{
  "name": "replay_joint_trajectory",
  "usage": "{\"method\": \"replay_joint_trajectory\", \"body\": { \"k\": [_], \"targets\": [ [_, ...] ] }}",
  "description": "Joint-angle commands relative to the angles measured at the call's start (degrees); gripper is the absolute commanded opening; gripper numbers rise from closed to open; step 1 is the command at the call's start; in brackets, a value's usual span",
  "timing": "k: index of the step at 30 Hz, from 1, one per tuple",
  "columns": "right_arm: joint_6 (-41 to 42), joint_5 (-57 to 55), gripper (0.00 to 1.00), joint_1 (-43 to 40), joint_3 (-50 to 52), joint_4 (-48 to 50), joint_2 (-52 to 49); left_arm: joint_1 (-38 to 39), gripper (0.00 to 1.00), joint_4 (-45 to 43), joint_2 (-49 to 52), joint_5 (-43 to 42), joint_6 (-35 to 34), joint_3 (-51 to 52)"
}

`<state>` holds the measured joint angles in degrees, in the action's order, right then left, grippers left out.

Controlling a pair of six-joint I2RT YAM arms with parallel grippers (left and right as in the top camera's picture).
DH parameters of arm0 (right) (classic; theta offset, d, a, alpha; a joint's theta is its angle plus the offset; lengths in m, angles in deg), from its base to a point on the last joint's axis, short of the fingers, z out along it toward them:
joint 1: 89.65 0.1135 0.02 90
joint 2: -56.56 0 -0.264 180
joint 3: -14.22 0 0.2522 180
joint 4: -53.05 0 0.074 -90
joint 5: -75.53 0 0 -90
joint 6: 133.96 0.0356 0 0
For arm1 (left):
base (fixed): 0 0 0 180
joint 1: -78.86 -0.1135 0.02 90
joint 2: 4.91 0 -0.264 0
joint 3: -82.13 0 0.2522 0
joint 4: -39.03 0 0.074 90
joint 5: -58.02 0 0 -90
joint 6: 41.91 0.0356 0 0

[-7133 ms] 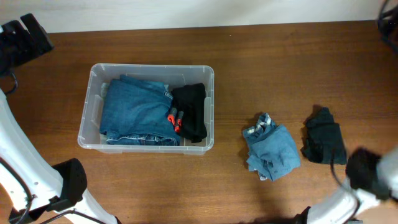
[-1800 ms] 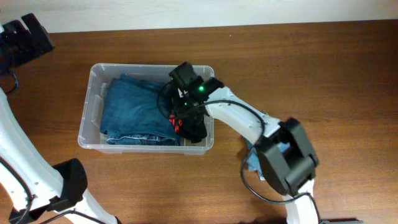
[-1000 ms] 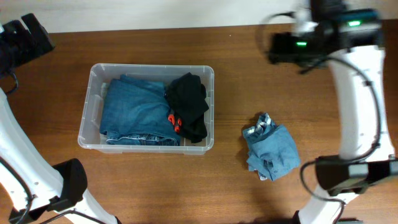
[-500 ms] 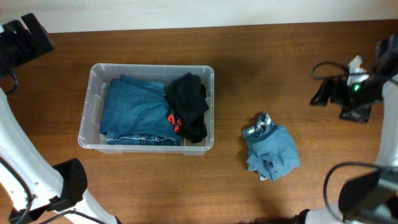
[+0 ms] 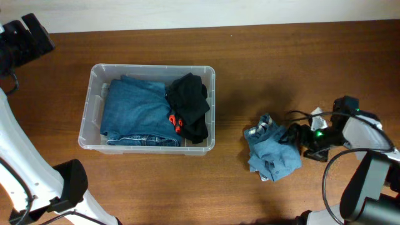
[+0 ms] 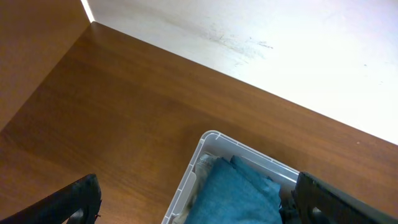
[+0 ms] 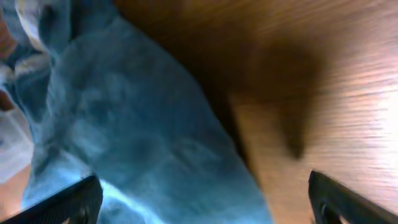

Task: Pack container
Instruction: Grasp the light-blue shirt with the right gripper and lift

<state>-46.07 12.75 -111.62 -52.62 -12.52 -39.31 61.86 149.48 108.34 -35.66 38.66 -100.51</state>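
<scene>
The clear plastic container [image 5: 95, 75] stands on the left of the table and holds folded blue jeans [image 5: 134, 111] and a black garment [image 5: 190, 103] with red marks. Its corner also shows in the left wrist view [image 6: 208, 138]. A crumpled blue denim garment [image 5: 272, 153] lies on the table to the right. My right gripper [image 5: 292, 134] is low at that garment's right edge, open, its fingertips wide apart over the blue cloth [image 7: 124, 137]. My left gripper [image 6: 199, 205] is open and empty, high above the table's far left corner.
The wooden table [image 5: 262, 69] ends at a pale wall along the back [image 6: 261, 37]. The right arm's cable [image 5: 303, 115] trails over the table by the gripper. The left arm's base [image 5: 62, 187] stands at the front left.
The right arm put the black garment into the container, swung away to the back right, then came down to the right edge of the blue denim garment. The left arm has not moved.
</scene>
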Motion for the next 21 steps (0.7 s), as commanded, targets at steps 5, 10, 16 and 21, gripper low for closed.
{"method": "replay_joint_trajectory", "body": {
  "k": [5,10,16,21],
  "targets": [
    [-0.9,13.6,0.99,0.3,9.6,9.6,-2.0,0.2,0.99,0.0,0.2,0.0,0.3,-0.3],
    [-0.9,14.1,0.61,0.3,11.2,10.1,-2.0,0.2,0.99,0.0,0.2,0.0,0.3,-0.3],
    [0.5,14.2,0.16,0.3,8.5,7.1,-1.8,0.2,0.99,0.0,0.2,0.0,0.3,-0.3],
    [1.5,18.1,0.05,0.9,-4.9,-4.8,1.1,0.2,0.99,0.0,0.2,0.0,0.3,-0.3]
  ]
}}
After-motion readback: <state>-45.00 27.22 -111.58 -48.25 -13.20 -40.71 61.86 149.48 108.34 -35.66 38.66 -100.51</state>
